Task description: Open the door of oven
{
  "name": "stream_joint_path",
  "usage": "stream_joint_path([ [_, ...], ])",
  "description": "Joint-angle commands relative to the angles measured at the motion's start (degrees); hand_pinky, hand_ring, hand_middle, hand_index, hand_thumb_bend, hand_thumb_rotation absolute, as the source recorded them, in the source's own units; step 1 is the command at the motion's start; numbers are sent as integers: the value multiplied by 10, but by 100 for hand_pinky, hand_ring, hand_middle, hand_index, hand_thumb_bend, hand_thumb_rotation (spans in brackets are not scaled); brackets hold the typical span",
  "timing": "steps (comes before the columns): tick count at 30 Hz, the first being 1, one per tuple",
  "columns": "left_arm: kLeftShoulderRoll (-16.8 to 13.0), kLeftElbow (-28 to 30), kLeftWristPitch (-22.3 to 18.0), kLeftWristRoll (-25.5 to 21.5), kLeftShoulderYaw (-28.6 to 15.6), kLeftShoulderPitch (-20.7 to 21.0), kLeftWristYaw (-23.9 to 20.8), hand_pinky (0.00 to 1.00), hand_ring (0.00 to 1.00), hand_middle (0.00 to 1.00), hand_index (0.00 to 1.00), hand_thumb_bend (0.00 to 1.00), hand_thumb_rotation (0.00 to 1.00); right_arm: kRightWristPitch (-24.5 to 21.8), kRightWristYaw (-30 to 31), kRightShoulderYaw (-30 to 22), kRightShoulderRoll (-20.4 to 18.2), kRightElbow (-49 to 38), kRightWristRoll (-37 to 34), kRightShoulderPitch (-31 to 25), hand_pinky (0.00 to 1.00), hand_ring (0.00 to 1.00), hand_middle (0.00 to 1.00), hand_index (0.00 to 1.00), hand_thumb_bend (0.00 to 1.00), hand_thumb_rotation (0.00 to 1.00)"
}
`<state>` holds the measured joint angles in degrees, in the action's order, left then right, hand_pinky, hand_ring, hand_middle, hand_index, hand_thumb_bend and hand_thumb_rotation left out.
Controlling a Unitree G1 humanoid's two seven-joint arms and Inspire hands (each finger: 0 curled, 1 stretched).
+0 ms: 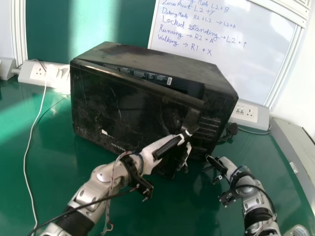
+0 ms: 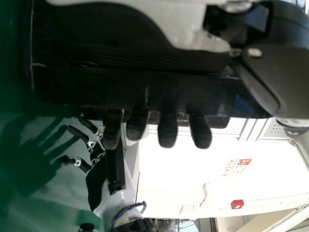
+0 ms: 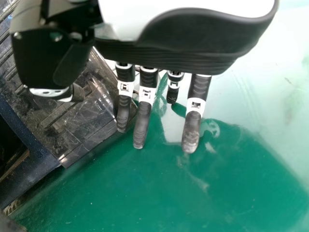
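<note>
- Whiteboard (image 1: 251,64), blue handwriting on it, standing behind and to the right of the oven (image 1: 157,61); green panel (image 1: 88,24) at the back, left of it.
- Desk (image 1: 54,177), green and glossy, carrying the oven at an angle.
- Socket strips, white: one (image 1: 40,73) left of the oven, another (image 1: 246,114) right of it; white cable (image 1: 25,157) trailing down the desk's left side.
- Tape roll (image 1: 298,231), at the near right corner.
- Oven, black, scuffed, upright on the desk, its front toward the robot.
- Oven door (image 1: 123,105), ajar; a printed strip shows in the gap along its top.
- Left robot hand (image 1: 155,150), at the free right-hand edge of the oven door; fingers extended and reaching past that edge, their tips (image 2: 167,137) showing beyond it.
- Right robot hand (image 1: 227,166), over the desk near the oven's right front corner; fingers (image 3: 142,123) extended and slightly apart, holding nothing.
</note>
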<state>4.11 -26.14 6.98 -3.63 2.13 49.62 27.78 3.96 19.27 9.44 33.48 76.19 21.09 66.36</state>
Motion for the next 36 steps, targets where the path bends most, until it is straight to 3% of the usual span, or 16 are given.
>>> stream_joint_path([
  [1, 8, 50, -9, -41, -7, -4, 7, 0, 4, 7, 7, 77, 94, -11, 16, 9, -6, 15, 11, -25, 41, 49, 61, 73, 57, 89],
  [9, 3, 113, 2, -56, -7, -38, 41, 0, 4, 7, 7, 74, 92, -8, 18, 6, -6, 15, 6, -27, 42, 50, 61, 73, 58, 89],
  [17, -11, 191, 24, -56, -2, -78, 42, 0, 4, 7, 7, 70, 95, -7, 20, 7, -4, 15, 7, -27, 40, 49, 61, 73, 56, 87],
  [24, -41, 243, 91, -94, -17, -101, 69, 0, 4, 7, 7, 71, 96, -4, 17, 12, -3, 15, 12, -27, 43, 49, 63, 74, 56, 89],
  [29, -54, 269, 105, -116, -28, -122, 77, 0, 4, 7, 6, 70, 96, -4, 17, 16, -1, 15, 14, -26, 40, 49, 63, 74, 57, 90],
  [33, -67, 294, 123, -132, -31, -137, 88, 0, 4, 7, 7, 72, 93, -4, 17, 16, -2, 15, 11, -26, 47, 50, 62, 74, 58, 91],
  [36, -77, 313, 126, -135, -31, -149, 93, 0, 4, 7, 8, 73, 95, -4, 16, 17, -1, 15, 11, -26, 41, 49, 62, 74, 57, 90],
])
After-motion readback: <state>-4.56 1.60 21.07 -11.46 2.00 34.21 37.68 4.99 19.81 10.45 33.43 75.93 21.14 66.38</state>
